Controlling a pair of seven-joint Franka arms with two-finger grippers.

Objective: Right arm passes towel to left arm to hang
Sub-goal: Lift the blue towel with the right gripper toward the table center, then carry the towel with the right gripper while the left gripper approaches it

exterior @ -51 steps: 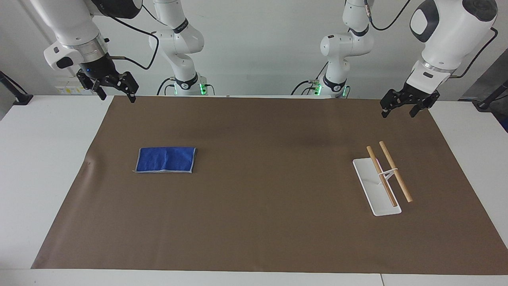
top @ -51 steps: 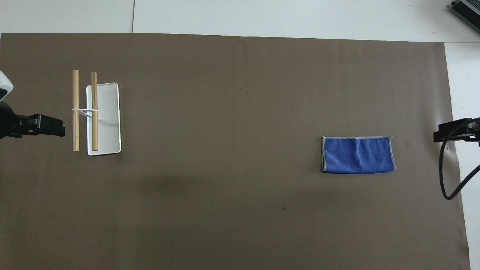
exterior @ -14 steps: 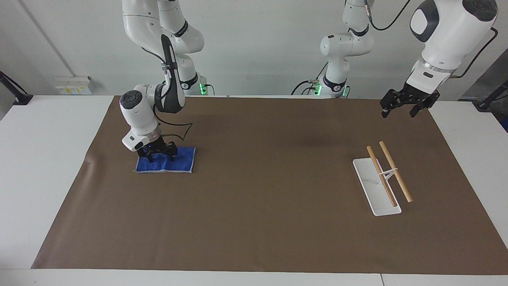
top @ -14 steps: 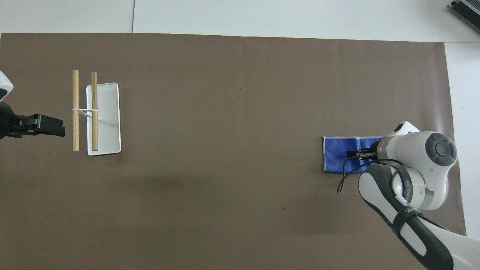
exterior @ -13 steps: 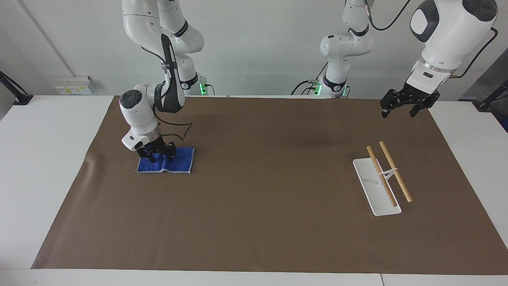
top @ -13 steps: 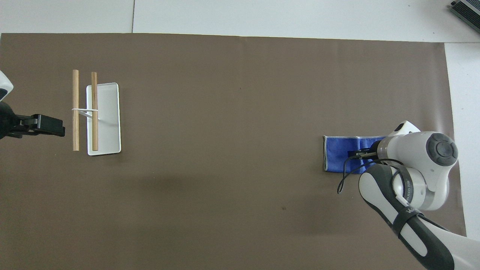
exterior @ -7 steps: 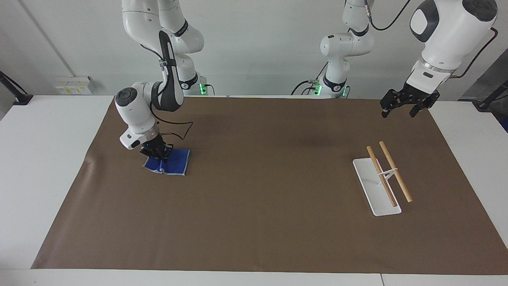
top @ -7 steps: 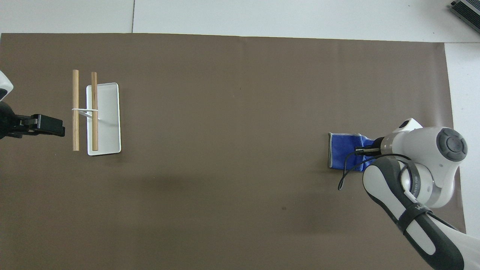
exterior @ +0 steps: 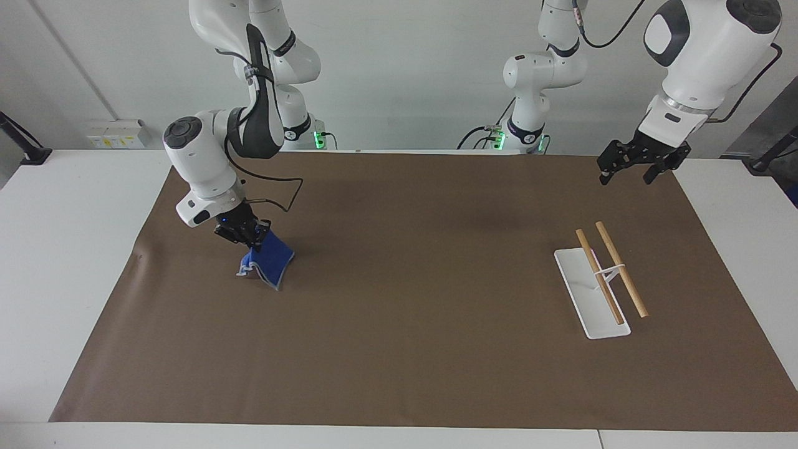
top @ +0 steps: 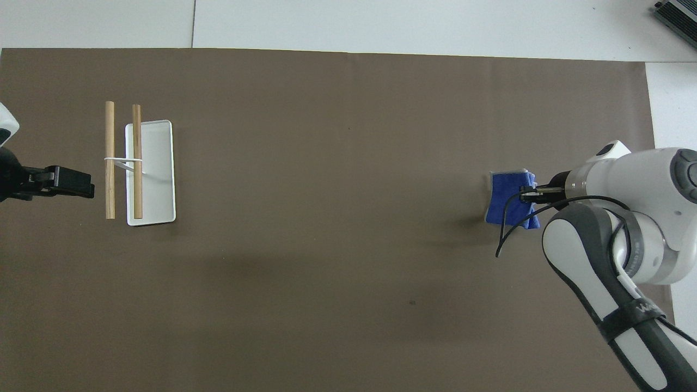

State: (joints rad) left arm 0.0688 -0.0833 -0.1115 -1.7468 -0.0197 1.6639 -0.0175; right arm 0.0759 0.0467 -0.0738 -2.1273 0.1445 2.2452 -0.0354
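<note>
The towel (exterior: 269, 260) (top: 508, 204) is a royal-blue cloth with a light-grey edge. It hangs bunched from my right gripper (exterior: 251, 241) (top: 532, 195), which is shut on its upper fold, just above the brown mat at the right arm's end. Its lowest corner is at or close to the mat. My left gripper (exterior: 628, 171) (top: 81, 185) waits open and holds nothing, raised over the mat's edge at the left arm's end. The rack there has a white base (exterior: 583, 293) (top: 159, 188) carrying two wooden bars (exterior: 614, 271) (top: 110, 163).
A brown mat (exterior: 405, 312) (top: 326, 218) covers most of the white table (exterior: 75, 249). A black cable (exterior: 274, 199) loops from the right wrist beside the towel. The rack is the only other thing standing on the mat.
My right gripper came down on the flat towel, shut on it, and has lifted it so it now hangs bunched. The left arm has not moved.
</note>
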